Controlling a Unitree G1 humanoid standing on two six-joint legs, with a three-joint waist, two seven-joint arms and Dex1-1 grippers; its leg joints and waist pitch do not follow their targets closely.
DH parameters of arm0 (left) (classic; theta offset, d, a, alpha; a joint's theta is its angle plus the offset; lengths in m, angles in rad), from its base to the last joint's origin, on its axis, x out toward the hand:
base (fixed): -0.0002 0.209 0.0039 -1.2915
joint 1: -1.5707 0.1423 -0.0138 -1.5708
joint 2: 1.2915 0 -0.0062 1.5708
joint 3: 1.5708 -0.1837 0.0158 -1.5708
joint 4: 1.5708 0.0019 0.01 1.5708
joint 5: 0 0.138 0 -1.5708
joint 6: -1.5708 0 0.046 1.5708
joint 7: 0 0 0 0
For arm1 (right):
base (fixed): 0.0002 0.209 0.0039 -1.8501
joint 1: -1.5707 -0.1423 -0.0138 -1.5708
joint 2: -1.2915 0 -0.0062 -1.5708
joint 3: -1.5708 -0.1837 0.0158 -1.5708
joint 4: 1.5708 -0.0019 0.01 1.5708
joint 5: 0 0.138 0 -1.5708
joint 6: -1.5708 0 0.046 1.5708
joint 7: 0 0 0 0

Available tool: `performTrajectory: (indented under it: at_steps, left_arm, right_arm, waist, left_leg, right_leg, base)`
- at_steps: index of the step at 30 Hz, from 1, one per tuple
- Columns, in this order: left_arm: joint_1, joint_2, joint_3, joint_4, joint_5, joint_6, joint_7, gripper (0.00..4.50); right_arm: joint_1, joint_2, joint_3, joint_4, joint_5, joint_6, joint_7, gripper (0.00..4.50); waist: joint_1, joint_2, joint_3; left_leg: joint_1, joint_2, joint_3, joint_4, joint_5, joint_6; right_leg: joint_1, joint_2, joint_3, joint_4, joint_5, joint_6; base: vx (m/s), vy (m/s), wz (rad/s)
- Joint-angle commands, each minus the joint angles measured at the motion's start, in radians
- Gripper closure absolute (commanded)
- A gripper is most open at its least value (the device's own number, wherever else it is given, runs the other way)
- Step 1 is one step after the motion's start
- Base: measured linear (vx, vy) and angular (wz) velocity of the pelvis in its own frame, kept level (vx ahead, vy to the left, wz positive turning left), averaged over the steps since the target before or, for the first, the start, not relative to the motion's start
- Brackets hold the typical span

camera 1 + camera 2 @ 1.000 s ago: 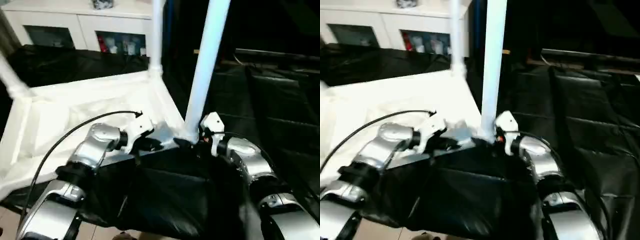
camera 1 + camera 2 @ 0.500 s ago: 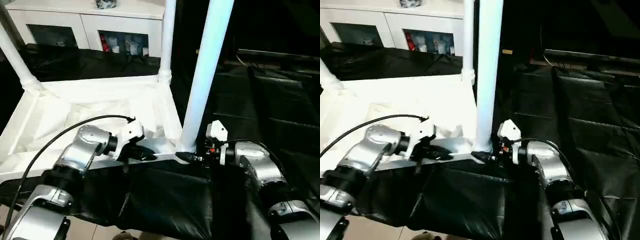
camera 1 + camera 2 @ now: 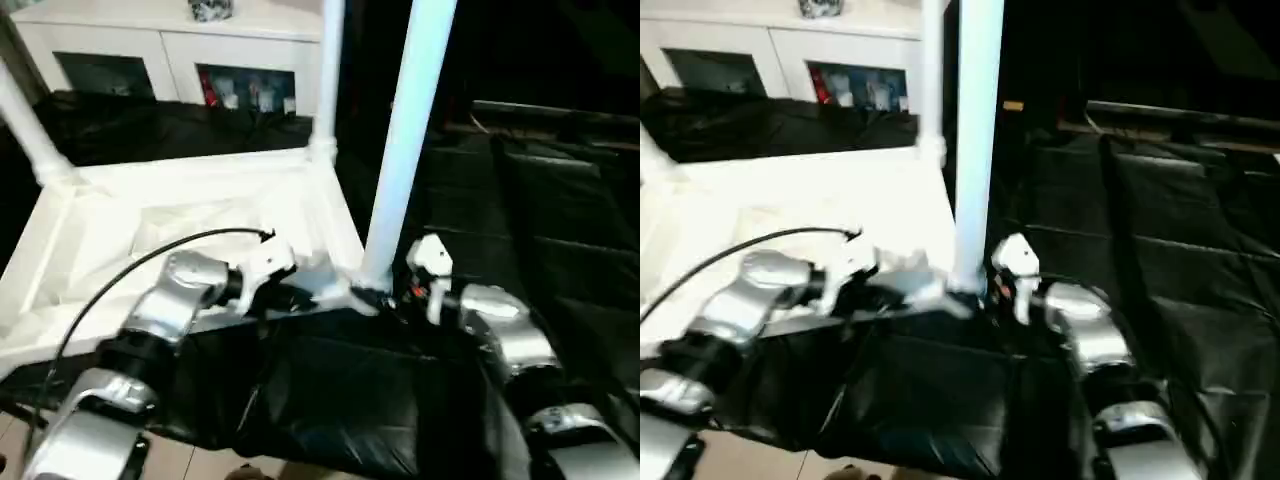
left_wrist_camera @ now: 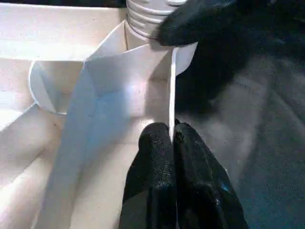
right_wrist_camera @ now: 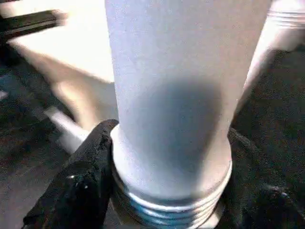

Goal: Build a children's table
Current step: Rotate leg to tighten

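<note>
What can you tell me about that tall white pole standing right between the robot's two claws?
It is a leg of the children's table: a long, smooth white tube, plastic by its look, standing upright at the near corner of the upturned tabletop. Its lower end is wider and ringed with screw threads. The right gripper has a black finger on either side of that base. Its top runs out of the picture.

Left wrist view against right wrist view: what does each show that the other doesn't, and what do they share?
Left wrist view alone: the left tool shut on the thin side wall of the tabletop, whose ribbed underside faces the camera. Right wrist view alone: the right tool with a black finger on either side of the near leg, just above its threaded end. Shared: that leg's threaded base at the corner socket, the white tabletop, and the black cover underneath.
</note>
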Motion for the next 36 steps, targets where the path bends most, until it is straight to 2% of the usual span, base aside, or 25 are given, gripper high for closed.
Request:
performTrajectory:
  at_steps: [1, 4, 7, 8, 10, 11, 12, 15, 16, 20, 21, 23, 24, 25, 27, 28, 32, 33, 36]
  left_arm:
    - [-0.037, -0.061, 0.004, 0.007, 0.008, 0.038, 0.115, 4.50]
    - [-0.052, -0.123, 0.010, 0.015, 0.015, 0.070, 0.209, 4.50]
    - [-0.062, -0.155, 0.007, 0.028, 0.025, 0.067, 0.258, 4.50]
    - [-0.061, -0.163, 0.000, 0.029, 0.028, 0.059, 0.257, 4.50]
    - [-0.060, -0.167, -0.003, 0.028, 0.030, 0.055, 0.255, 4.50]
    - [-0.058, -0.169, -0.005, 0.025, 0.030, 0.054, 0.248, 4.50]
    - [-0.049, -0.166, -0.012, 0.011, 0.029, 0.044, 0.224, 4.50]
    - [-0.029, -0.140, -0.026, -0.024, 0.015, 0.019, 0.153, 4.50]
    - [-0.024, -0.131, -0.030, -0.032, 0.011, 0.009, 0.133, 4.50]
    - [0.006, -0.069, -0.035, -0.080, -0.033, 0.012, -0.010, 4.50]
    - [0.008, -0.056, -0.034, -0.083, -0.038, 0.003, -0.035, 4.50]
    - [0.008, -0.037, -0.034, -0.084, -0.045, 0.000, -0.068, 4.50]
    - [0.008, -0.023, -0.035, -0.083, -0.047, -0.008, -0.093, 4.50]
    - [0.008, -0.023, -0.035, -0.083, -0.047, -0.008, -0.093, 4.50]
    - [0.002, 0.011, -0.032, -0.074, -0.054, -0.026, -0.157, 4.50]
    - [0.002, 0.012, -0.032, -0.073, -0.055, -0.026, -0.159, 4.50]
    - [0.002, 0.044, -0.031, -0.072, -0.073, -0.022, -0.220, 4.50]
    - [0.003, 0.050, -0.034, -0.074, -0.076, -0.019, -0.233, 4.50]
    - [0.012, 0.073, -0.043, -0.085, -0.095, -0.005, -0.295, 4.50]
  right_arm:
    - [-0.002, 0.071, 0.032, 0.047, -0.026, 0.044, -0.094, 1.74]
    - [-0.040, 0.148, 0.004, 0.096, -0.033, 0.057, -0.296, 1.74]
    - [-0.062, 0.180, 0.014, 0.126, -0.047, 0.039, -0.338, 1.74]
    - [-0.062, 0.183, 0.032, 0.125, -0.071, 0.014, -0.345, 1.74]
    - [-0.063, 0.189, 0.030, 0.127, -0.072, 0.003, -0.342, 1.19]
    - [-0.062, 0.191, 0.027, 0.126, -0.070, 0.001, -0.336, 1.19]
    - [-0.060, 0.194, 0.018, 0.119, -0.056, -0.003, -0.305, 1.05]
    - [-0.054, 0.176, 0.016, 0.103, -0.042, -0.013, -0.252, 0.76]
    - [-0.055, 0.168, 0.017, 0.102, -0.044, -0.019, -0.247, 0.66]
    - [-0.050, 0.086, 0.027, 0.097, -0.049, -0.051, -0.153, 0.66]
    - [-0.046, 0.065, 0.034, 0.091, -0.048, -0.057, -0.110, 0.66]
    - [-0.037, 0.035, 0.043, 0.077, -0.044, -0.058, -0.042, 0.66]
    - [-0.029, 0.014, 0.050, 0.065, -0.043, -0.060, 0.005, 0.66]
    - [-0.029, 0.014, 0.050, 0.065, -0.043, -0.060, 0.005, 0.66]
    - [-0.008, -0.045, 0.062, 0.018, -0.021, -0.044, 0.151, 0.66]
    - [-0.007, -0.047, 0.063, 0.016, -0.019, -0.043, 0.159, 0.66]
    - [0.024, -0.107, 0.095, -0.057, 0.027, 0.006, 0.352, 0.66]
    - [0.029, -0.116, 0.101, -0.073, 0.038, 0.021, 0.384, 0.81]
    - [0.046, -0.144, 0.126, -0.123, 0.061, 0.062, 0.485, 0.92]
  waist:
    - [-0.004, 0.004, -0.054]
    - [-0.014, 0.004, -0.057]
    - [-0.017, 0.004, -0.060]
    - [-0.017, 0.002, -0.061]
    - [-0.016, 0.001, -0.061]
    - [-0.017, 0.002, -0.061]
    - [-0.016, 0.000, -0.060]
    - [-0.015, 0.003, -0.060]
    - [-0.017, 0.005, -0.061]
    - [-0.020, 0.010, -0.068]
    - [-0.018, 0.015, -0.071]
    - [-0.012, 0.014, -0.071]
    - [-0.010, 0.016, -0.070]
    - [-0.009, 0.014, -0.069]
    - [-0.006, 0.022, -0.067]
    - [-0.004, 0.019, -0.066]
    - [0.002, 0.016, -0.063]
    - [0.005, 0.015, -0.064]
    - [0.009, 0.015, -0.065]
  left_leg:
    - [0.012, 0.050, -0.019, -0.074, -0.224, -0.004]
    - [0.006, 0.047, -0.019, -0.074, -0.211, -0.004]
    - [0.004, 0.045, -0.018, -0.070, -0.194, 0.007]
    - [0.001, 0.044, -0.017, -0.068, -0.183, 0.015]
    - [-0.001, 0.044, -0.017, -0.067, -0.171, 0.023]
    - [-0.001, 0.044, -0.017, -0.067, -0.169, 0.026]
    - [0.000, 0.045, -0.016, -0.067, -0.170, 0.034]
    - [0.001, 0.047, -0.017, -0.068, -0.181, 0.038]
    - [-0.002, 0.047, -0.017, -0.069, -0.177, 0.039]
    - [-0.005, 0.046, -0.016, -0.060, -0.120, 0.057]
    - [-0.004, 0.045, -0.015, -0.056, -0.104, 0.069]
    - [-0.005, 0.047, -0.012, -0.053, -0.086, 0.086]
    - [-0.004, 0.048, -0.011, -0.053, -0.104, 0.091]
    - [-0.006, 0.047, -0.011, -0.053, -0.109, 0.093]
    - [-0.005, 0.049, -0.013, -0.054, -0.144, 0.088]
    - [-0.001, 0.051, -0.011, -0.053, -0.158, 0.088]
    - [-0.007, 0.052, -0.012, -0.053, -0.156, 0.087]
    - [-0.007, 0.052, -0.012, -0.052, -0.152, 0.088]
    - [-0.007, 0.052, -0.012, -0.051, -0.141, 0.093]
  right_leg:
    - [0.036, -0.097, 0.057, -0.086, -0.255, -0.210]
    - [0.038, -0.095, 0.056, -0.083, -0.229, -0.207]
    - [0.041, -0.094, 0.056, -0.081, -0.179, -0.210]
    - [0.043, -0.095, 0.056, -0.079, -0.158, -0.212]
    - [0.044, -0.095, 0.056, -0.077, -0.136, -0.215]
    - [0.044, -0.094, 0.056, -0.076, -0.130, -0.216]
    - [0.043, -0.094, 0.056, -0.076, -0.124, -0.221]
    - [0.044, -0.095, 0.056, -0.077, -0.132, -0.223]
    - [0.046, -0.095, 0.056, -0.076, -0.119, -0.225]
    - [0.049, -0.093, 0.055, -0.060, 0.010, -0.256]
    - [0.049, -0.090, 0.053, -0.056, 0.053, -0.269]
    - [0.049, -0.087, 0.051, -0.051, 0.105, -0.281]
    - [0.048, -0.086, 0.050, -0.051, 0.104, -0.286]
    - [0.051, -0.086, 0.050, -0.051, 0.097, -0.286]
    - [0.050, -0.087, 0.048, -0.056, 0.037, -0.281]
    - [0.047, -0.087, 0.049, -0.060, 0.012, -0.279]
    - [0.047, -0.089, 0.050, -0.061, -0.027, -0.274]
    - [0.047, -0.089, 0.051, -0.060, -0.034, -0.271]
    - [0.045, -0.089, 0.050, -0.059, -0.032, -0.272]
  base:
    - [0.000, 0.000, 0.00]
    - [0.000, 0.000, 0.00]
    - [0.000, 0.000, 0.00]
    - [0.000, 0.000, 0.00]
    - [0.000, 0.000, 0.00]
    - [0.000, 0.000, 0.00]
    - [0.000, 0.000, 0.00]
    - [0.000, 0.000, 0.00]
    - [0.000, 0.000, 0.00]
    - [0.000, 0.000, 0.00]
    - [0.000, 0.000, 0.00]
    - [0.000, 0.000, 0.00]
    - [0.000, 0.000, 0.00]
    - [0.000, 0.000, 0.00]
    - [0.000, 0.000, 0.00]
    - [0.000, 0.000, 0.00]
    - [0.000, 0.000, 0.00]
    - [0.000, 0.000, 0.00]
    - [0.000, 0.000, 0.00]
